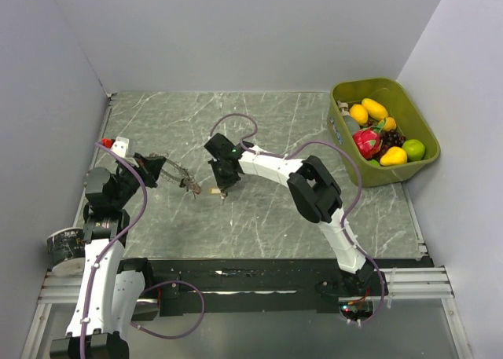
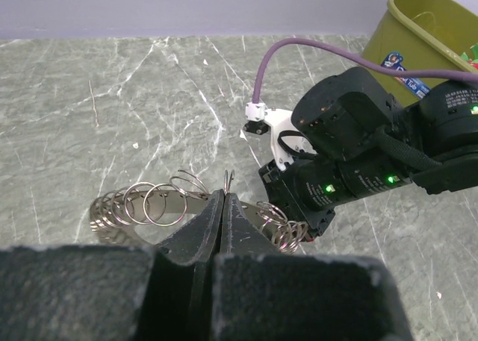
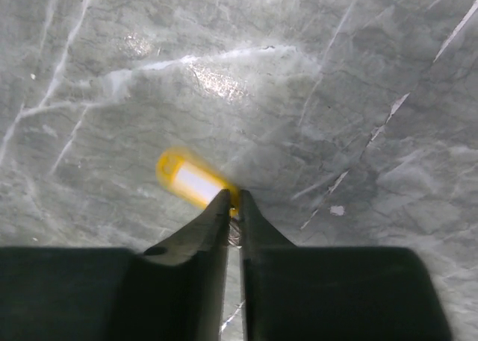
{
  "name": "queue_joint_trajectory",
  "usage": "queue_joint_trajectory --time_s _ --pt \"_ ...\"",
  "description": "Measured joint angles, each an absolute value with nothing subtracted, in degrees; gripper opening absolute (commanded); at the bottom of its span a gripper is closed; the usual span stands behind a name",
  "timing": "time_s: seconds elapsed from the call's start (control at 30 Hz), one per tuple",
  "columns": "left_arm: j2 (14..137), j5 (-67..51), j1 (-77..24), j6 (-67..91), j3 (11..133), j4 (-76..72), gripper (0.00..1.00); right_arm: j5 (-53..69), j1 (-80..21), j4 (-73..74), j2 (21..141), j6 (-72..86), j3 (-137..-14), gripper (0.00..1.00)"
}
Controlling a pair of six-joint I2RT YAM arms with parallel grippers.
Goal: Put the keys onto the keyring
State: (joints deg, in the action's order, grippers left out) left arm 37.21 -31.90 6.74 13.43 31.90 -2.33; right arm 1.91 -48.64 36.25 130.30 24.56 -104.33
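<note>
grey marbled tabletop point(image 1: 275, 131) is spreading under both arms, with pale walls closing it in. the left gripper point(image 2: 225, 199) is pinching the keyring point(image 2: 142, 205), its fingers pressed together on the wire, left of the table's middle. the right gripper point(image 3: 232, 203) is coming in from the right, its fingers drawn nearly together and seemingly nipping the near end of the yellow-tagged key point(image 3: 193, 180), which is sitting just beside the ring. doing this step well is probably meaning holding the ring steady, lining the key's hole up with the wire's free end, and sliding along the wire rather than across it; a slack pinch is risking the key swivelling away. the left wrist view is showing the small loops strung on the wire, which the overhead view is reducing to a dark line. the right wrist view is giving only blurred tag and stone, not the ring. the overhead and left wrist views are showing the olive bin point(image 1: 405, 169) sitting far to the right.
</note>
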Motion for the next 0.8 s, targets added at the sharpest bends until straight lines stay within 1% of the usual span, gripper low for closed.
queue_joint_trajectory --time_s 0.03,0.13,0.4,0.6,0.7,0.73,0.77,0.8 --pt "37.2 -31.9 6.7 13.4 31.9 -2.3 0.01 1.9 -48.6 35.7 130.1 24.5 -103.7 0.04" --pt "37.2 -31.9 6.7 13.4 31.9 -2.3 0.01 1.5 -48.6 33.8 127.4 24.2 -99.7 0.00" --pt "37.2 -32.3 6.8 13.4 31.9 -2.4 0.01 -1.1 -48.8 33.5 114.9 22.7 -83.0 0.00" --pt "37.2 -33.3 6.8 13.5 31.9 -2.8 0.01 -2.5 -48.7 33.0 107.6 21.3 -76.5 0.00" --pt "37.2 -33.6 6.8 13.8 31.9 -3.0 0.01 -2.3 -48.7 32.5 105.3 20.9 -74.5 0.11" --pt "37.2 -33.7 6.8 14.0 31.9 -3.2 0.01 -2.2 -48.7 32.4 104.9 20.9 -74.2 0.27" --pt "37.2 -33.8 6.8 14.2 31.9 -3.3 0.01 -1.9 -48.7 32.1 104.7 20.9 -74.1 0.32" --pt "37.1 -33.8 6.8 14.3 31.9 -3.5 0.01 -1.5 -48.7 31.4 104.6 21.1 -74.0 0.36"
